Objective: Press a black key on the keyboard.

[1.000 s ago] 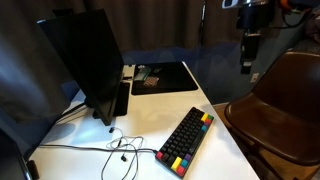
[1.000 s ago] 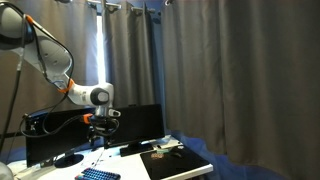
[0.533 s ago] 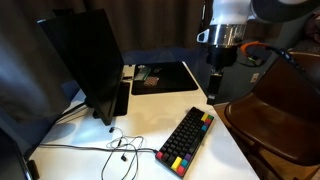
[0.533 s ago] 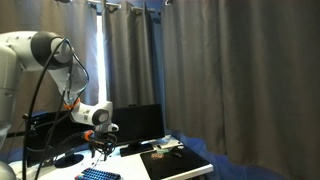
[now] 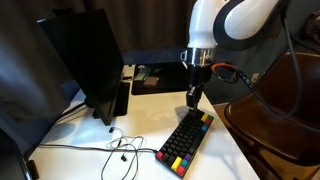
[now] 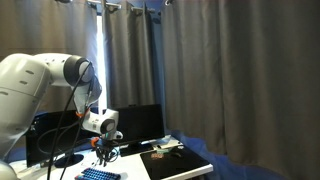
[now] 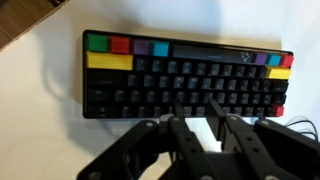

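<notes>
The keyboard (image 5: 185,140) lies on the white table (image 5: 150,115) near its front edge, set at a slant, with its rows of red, yellow, green and blue keys along the near end and the outer side. In the wrist view the keyboard (image 7: 185,75) fills the middle of the picture, black keys in the centre and coloured ones at the left and right ends. The claw (image 5: 192,99) points straight down above the far end of the keyboard and is not touching it; in an exterior view the claw (image 6: 103,154) hangs just over the keyboard (image 6: 98,175). From the wrist, the claw (image 7: 200,108) is about a third open and carries nothing, its dark fingers (image 7: 183,122) showing over the front row of keys. A dark monitor (image 5: 85,60) stands at the back of the table, a flat black desk mat (image 5: 160,77) lies behind the keyboard, thin cables (image 5: 120,150) trail across the table beside it, and a brown chair (image 5: 280,110) sits at the table's side.
</notes>
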You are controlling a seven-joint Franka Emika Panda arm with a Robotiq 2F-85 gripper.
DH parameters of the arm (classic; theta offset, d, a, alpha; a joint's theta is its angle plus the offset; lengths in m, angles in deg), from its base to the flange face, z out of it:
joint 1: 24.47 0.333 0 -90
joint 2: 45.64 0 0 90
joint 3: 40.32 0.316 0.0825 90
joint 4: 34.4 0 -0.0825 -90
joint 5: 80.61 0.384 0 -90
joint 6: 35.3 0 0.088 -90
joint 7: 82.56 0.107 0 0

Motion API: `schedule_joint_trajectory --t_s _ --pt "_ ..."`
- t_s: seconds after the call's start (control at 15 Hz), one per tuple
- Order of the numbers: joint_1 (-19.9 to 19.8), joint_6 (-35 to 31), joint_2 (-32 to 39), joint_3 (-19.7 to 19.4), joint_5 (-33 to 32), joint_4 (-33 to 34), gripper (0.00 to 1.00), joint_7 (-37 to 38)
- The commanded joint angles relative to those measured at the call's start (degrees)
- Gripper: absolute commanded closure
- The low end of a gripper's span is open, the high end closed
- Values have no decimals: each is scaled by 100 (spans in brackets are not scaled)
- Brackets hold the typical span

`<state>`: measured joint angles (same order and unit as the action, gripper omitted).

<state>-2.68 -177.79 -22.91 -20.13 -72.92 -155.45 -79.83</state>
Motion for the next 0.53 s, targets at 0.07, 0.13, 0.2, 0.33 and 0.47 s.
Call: schedule_joint_trajectory --t_s 0.07,0.13,0.2,0.33,0.47 --pt "184 -44 545 -181 -236 580 100 260" --pt "195 -42 605 -216 -271 643 100 277" --pt "199 -35 652 -239 -290 694 100 281" --pt "213 -31 728 -295 -331 777 100 296" --pt "219 -17 794 -328 -351 835 100 300"
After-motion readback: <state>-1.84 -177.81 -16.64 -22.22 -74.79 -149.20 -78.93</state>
